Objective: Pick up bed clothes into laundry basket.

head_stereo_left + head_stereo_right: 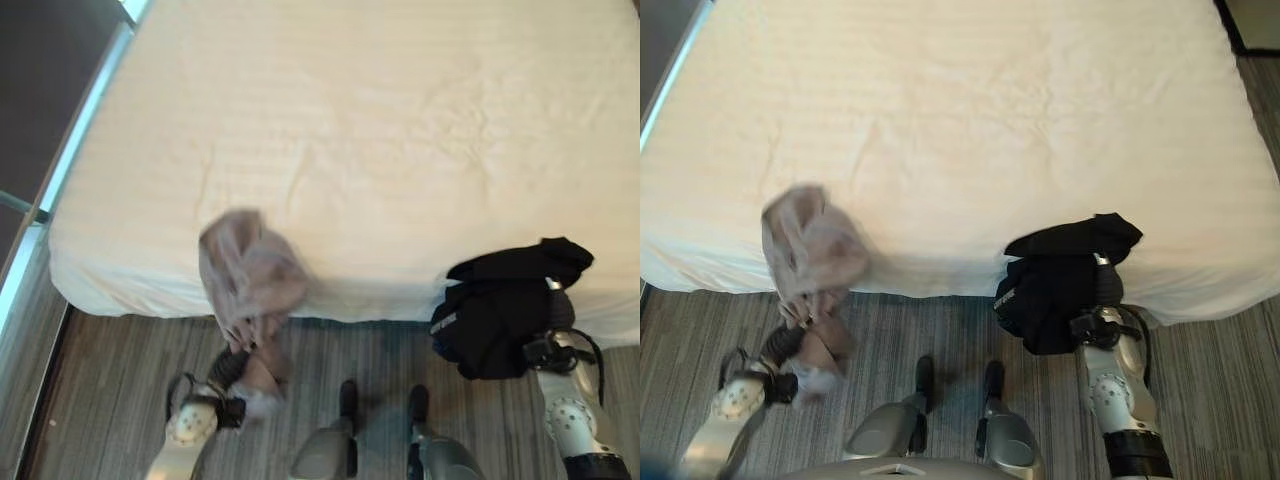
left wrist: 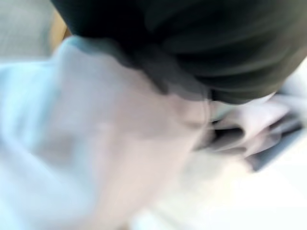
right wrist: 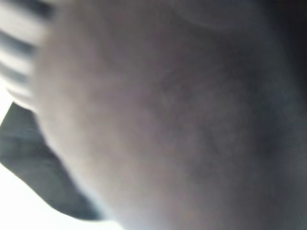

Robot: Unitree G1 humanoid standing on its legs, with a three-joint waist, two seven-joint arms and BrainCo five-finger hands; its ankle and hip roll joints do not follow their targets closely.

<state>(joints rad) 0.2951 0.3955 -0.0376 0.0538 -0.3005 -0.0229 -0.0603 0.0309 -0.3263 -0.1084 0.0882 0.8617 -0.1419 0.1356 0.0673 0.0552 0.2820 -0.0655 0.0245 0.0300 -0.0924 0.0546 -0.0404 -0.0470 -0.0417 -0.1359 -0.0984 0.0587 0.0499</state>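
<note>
One bed (image 1: 380,130) stretches ahead of both arms, its near edge just beyond them. Two garments are off it: a black one (image 1: 505,305) bundled over the right robot hand (image 1: 1102,290), a pale pink one (image 1: 245,275) lifted above the left robot hand (image 1: 240,350). Cloth partly covers the fingers of both, so I can't tell how either grips. I see no basket. My worry is the pink piece, which looks loosely bunched and could slide off to the floor (image 1: 110,380) if the arm swings; the black one's hanging folds could snag.
</note>
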